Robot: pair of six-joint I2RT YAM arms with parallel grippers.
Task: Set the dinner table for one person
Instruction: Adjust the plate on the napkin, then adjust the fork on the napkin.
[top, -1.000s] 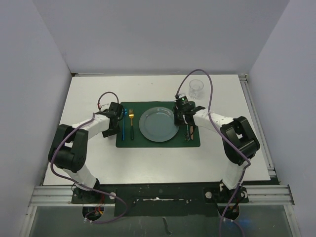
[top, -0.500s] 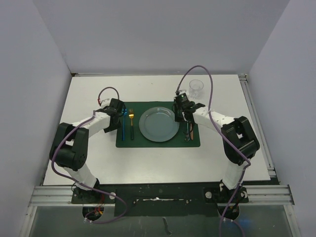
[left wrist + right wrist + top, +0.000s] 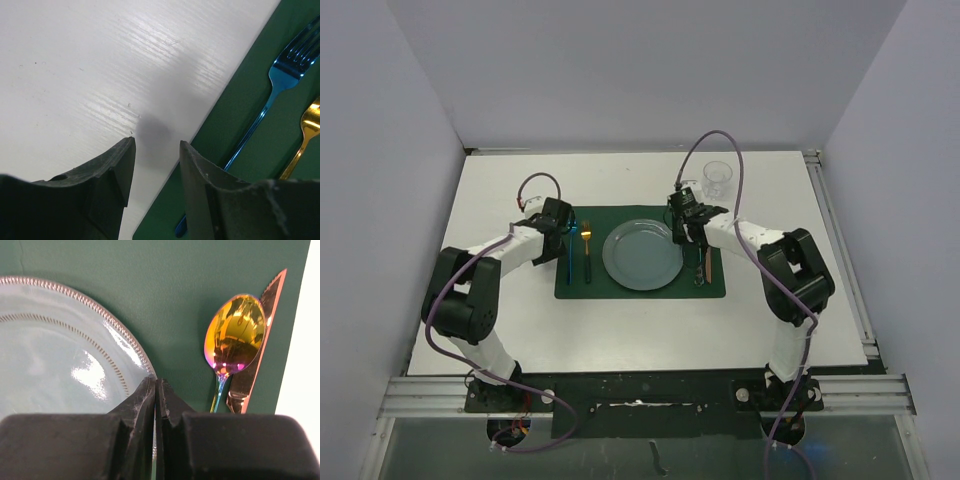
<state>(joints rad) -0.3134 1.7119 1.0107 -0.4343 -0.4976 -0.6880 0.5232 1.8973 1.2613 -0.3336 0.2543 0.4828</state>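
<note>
The white table (image 3: 620,330) fills the middle of the top view, with a green mat (image 3: 640,292) at its centre. On the mat lie a blue fork (image 3: 285,67) and a gold fork (image 3: 312,117) at left, a plate (image 3: 642,254) in the middle, and a spoon (image 3: 234,335) and knife (image 3: 244,385) at right. The left claw (image 3: 156,145) is released, with nothing between its jaws, over the mat's left edge. The right claw (image 3: 155,385) is clenched on nothing above the plate's right rim. A glass (image 3: 717,178) stands on the table, upper right of the mat.
</note>
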